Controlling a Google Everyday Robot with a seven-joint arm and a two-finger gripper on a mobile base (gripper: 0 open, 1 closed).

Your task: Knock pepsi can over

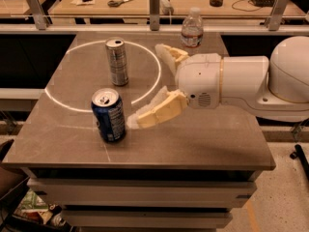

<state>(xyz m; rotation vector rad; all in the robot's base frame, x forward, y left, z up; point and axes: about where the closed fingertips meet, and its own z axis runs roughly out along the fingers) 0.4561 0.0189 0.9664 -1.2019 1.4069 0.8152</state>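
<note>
The pepsi can (108, 115), short, dark blue with a silver top, stands upright near the front left of the grey table (203, 139). My gripper (145, 83) reaches in from the right, open, with its cream fingers spread wide. The near finger (157, 111) has its tip just right of the can, very close to it or just touching. The far finger (169, 56) points toward the table's back.
A taller silver-grey can (117, 62) stands upright behind the pepsi can, inside a white circle on the tabletop. A clear water bottle (191, 29) stands at the table's back edge. Wooden benches with tools lie beyond. My white arm covers the table's right side.
</note>
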